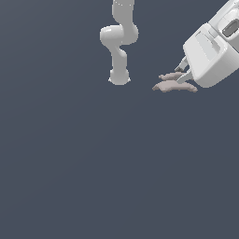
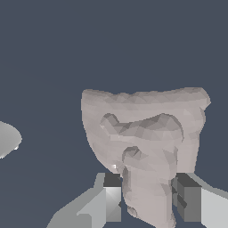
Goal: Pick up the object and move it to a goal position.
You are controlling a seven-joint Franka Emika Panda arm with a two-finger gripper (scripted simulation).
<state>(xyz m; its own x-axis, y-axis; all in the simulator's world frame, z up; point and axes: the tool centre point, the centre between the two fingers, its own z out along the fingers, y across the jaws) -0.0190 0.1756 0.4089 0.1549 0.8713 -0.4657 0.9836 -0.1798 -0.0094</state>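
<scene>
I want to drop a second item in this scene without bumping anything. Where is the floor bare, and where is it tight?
Bare: the whole floor below the arm base and the object in the exterior view, plus that view's left side. Crowded: the upper right, where the gripper sits over the object, with only a narrow gap to the arm base.

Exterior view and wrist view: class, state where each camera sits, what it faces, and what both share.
Exterior view: off the arm; faces the arm's links, the end effector and the pinkish block.
Wrist view: on the wrist; faces along the fingers to the block between them.
Shared: block and end effector.
</scene>
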